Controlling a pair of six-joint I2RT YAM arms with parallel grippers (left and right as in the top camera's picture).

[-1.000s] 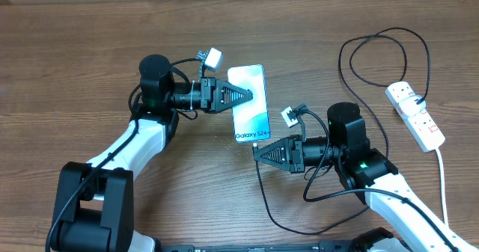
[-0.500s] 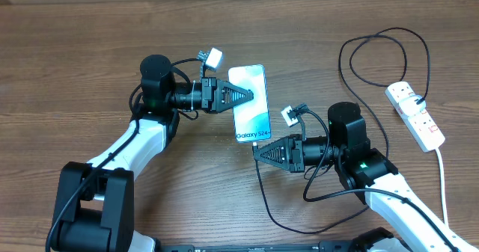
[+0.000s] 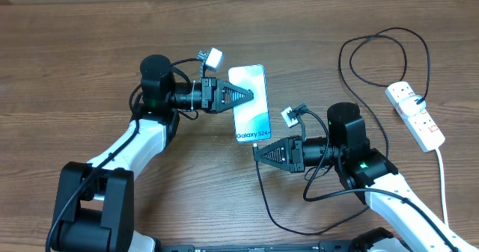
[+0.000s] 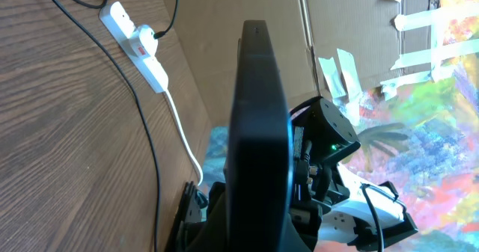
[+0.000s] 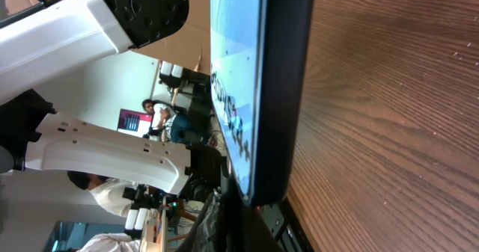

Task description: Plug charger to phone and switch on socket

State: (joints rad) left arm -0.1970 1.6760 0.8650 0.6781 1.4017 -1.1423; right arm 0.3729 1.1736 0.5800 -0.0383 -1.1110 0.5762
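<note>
Above the middle of the surface (image 3: 90,42), the phone (image 3: 253,119) is held screen up, its "Galaxy S24+" end turned toward the right tool (image 3: 257,152).

- **Left tool:** The left tool (image 3: 251,95) reaches in over the phone's long edge. It appears clamped on the phone, which its wrist view shows edge-on between the fingers.
- **Right tool:** Its tip sits at the phone's bottom edge, where the charger (image 3: 260,181) ends. It is closed at the connector.
- **Socket:** The socket (image 3: 416,116) lies well apart at the right, with the charger's dark plug seated in it.

**Hazards**
- If you drive the connector in off-axis, it will likely scrape past the port or jam.
- If the left grip is loose, the push may knock the phone away.
- The slack cable looping near the right arm could snag and drag the tip sideways.

**Count:** one phone, one charger, one socket, two tools.
</note>
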